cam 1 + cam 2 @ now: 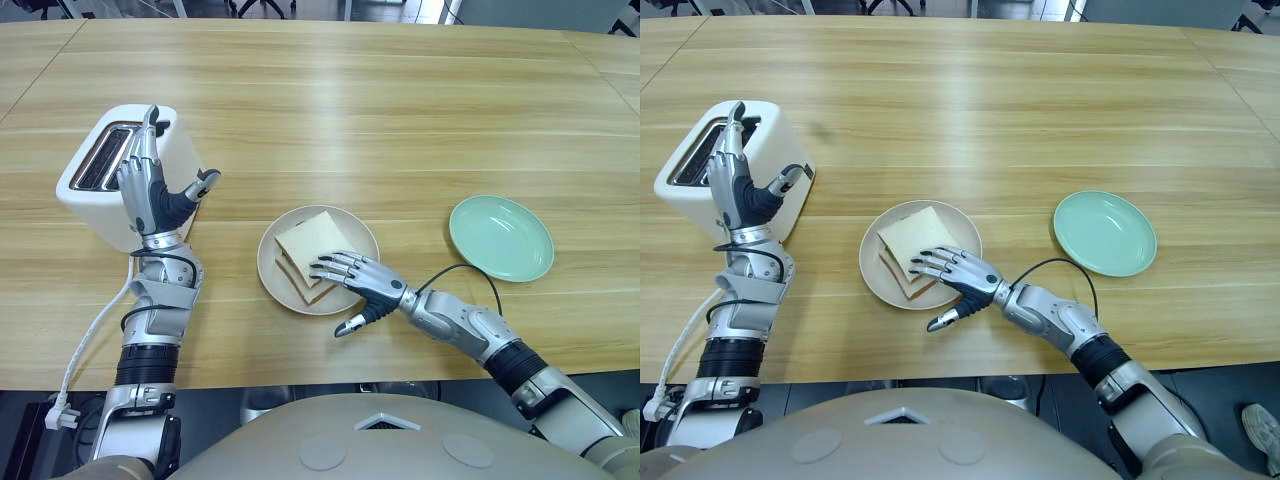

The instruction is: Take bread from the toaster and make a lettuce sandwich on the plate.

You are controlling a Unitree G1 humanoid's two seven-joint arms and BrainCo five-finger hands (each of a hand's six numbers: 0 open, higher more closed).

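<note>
On the surface, we logged the right hand, fingers wide, atop the sandwich; withdrawing could drag it apart.

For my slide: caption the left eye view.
Right hand spread over stacked bread on beige plate; left hand open by the toaster; green plate at right.
</note>
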